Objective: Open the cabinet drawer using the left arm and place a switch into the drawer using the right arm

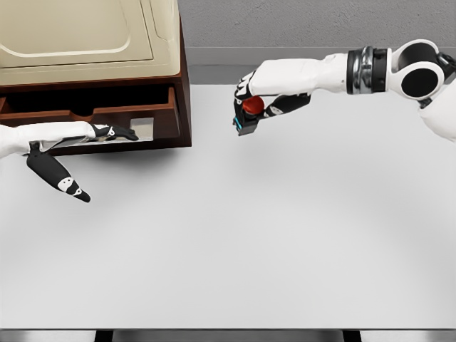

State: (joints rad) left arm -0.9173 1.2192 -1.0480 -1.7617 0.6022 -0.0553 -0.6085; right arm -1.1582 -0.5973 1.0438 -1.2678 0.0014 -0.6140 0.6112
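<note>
A dark wooden cabinet with a cream top stands at the table's back left, its drawer pulled out a little. My left hand lies flat at the drawer's front, fingers extended along it, thumb hanging down and holding nothing. My right hand hovers above the table to the right of the cabinet, curled around a small black switch with a red button and a teal edge. The switch is clear of the table and about a hand's width from the cabinet's right side.
The white table stretches across the front and right. A grey wall runs behind it. The cabinet's right side stands between the switch and the drawer.
</note>
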